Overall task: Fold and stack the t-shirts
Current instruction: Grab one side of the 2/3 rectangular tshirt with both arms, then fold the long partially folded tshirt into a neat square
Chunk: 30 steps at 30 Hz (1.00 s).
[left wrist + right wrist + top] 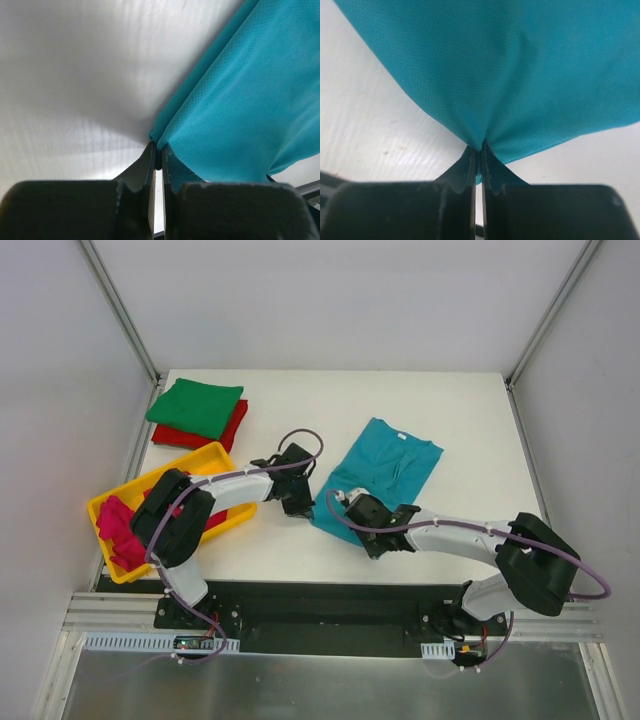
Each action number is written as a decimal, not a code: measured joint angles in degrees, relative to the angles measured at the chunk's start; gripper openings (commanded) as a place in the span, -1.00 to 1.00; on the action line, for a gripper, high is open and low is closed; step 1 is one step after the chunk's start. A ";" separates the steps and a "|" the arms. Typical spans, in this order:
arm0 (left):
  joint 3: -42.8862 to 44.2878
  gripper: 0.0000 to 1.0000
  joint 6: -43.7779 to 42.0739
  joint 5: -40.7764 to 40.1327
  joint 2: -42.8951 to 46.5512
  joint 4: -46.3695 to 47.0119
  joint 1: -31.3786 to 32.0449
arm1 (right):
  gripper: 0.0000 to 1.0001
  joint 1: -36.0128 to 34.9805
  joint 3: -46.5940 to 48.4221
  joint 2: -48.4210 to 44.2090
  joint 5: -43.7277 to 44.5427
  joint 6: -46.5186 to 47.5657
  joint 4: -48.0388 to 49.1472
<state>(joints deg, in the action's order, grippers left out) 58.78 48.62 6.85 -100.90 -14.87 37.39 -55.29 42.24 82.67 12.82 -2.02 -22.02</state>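
Note:
A teal-blue t-shirt [385,472] lies partly folded on the white table, collar toward the far right. My left gripper [303,502] is shut on the shirt's near-left edge; the teal cloth [240,115] is pinched between its fingertips [159,148]. My right gripper [372,533] is shut on the near hem, where the cloth [520,75] puckers into its fingertips [480,149]. A folded green t-shirt [196,406] rests on a folded red t-shirt [232,432] at the far left. Crumpled magenta-pink t-shirts [120,530] lie in the tray.
A yellow plastic tray [213,457] sits at the left edge of the table, under my left arm. Grey walls and metal frame rails enclose the table on three sides.

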 measured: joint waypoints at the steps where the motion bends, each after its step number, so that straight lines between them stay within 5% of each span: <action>1: -1.36 -1.00 0.04 -0.26 1.38 -0.22 0.00 | -0.99 -1.01 0.15 0.00 -0.44 -0.17 -0.33; 10: -13.84 -1.00 2.03 -7.32 27.17 -5.51 0.04 | -0.99 -10.03 2.84 -4.15 -16.13 -4.90 -0.85; 19: -19.19 -1.00 3.30 -11.65 52.37 -14.05 0.02 | -0.99 -14.23 6.16 -8.50 -35.65 -12.59 8.92; 23: -18.05 -1.00 3.06 -12.04 55.04 -15.80 0.02 | -0.99 -13.88 6.21 -10.43 -36.65 -14.14 9.18; 30: -9.49 -1.00 1.90 -11.93 44.68 -16.22 0.13 | -0.99 -7.50 4.24 -20.50 -34.27 -15.10 5.51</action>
<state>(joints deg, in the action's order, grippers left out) 49.30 50.52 -5.08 -56.23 -31.09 37.52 -62.78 46.48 62.17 -21.45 -17.12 -16.51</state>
